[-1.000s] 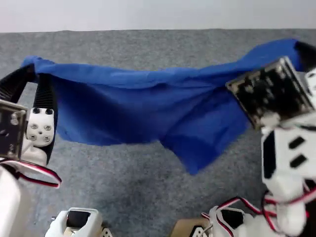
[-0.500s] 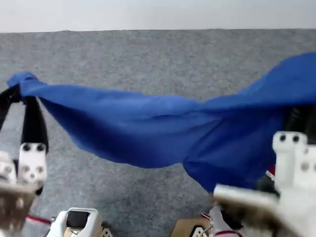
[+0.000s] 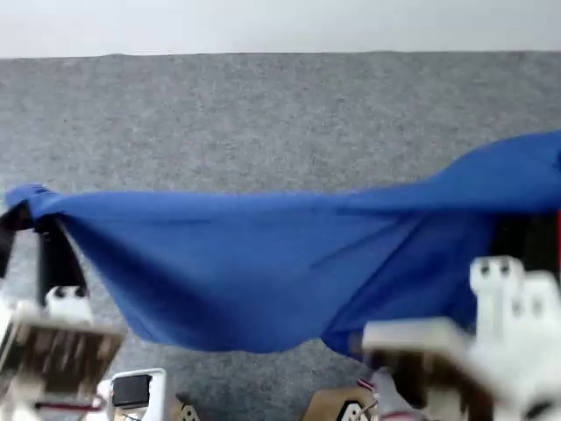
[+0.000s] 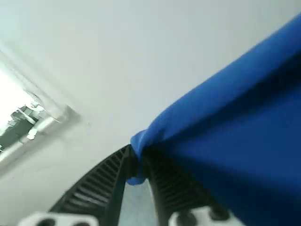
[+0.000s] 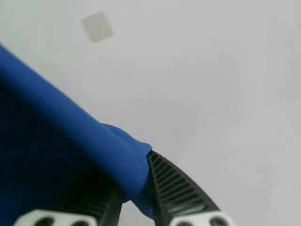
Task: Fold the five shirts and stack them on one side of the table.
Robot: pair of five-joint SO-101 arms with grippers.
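- The blue shirt [image 3: 263, 263] hangs spread wide above the grey table [image 3: 263, 114]. Its upper edge is stretched almost level across the view.
- At the left, the left gripper [image 3: 33, 217] pinches the shirt's bunched corner, with its black fingers [image 3: 57, 254] pointing up to it.
- The shirt's right end rises toward the right edge of the view and is pinched in the right gripper.
- The lower hem sags in a curve, lowest right of the middle.
- A pale wall [image 3: 263, 22] runs behind the table's far edge.
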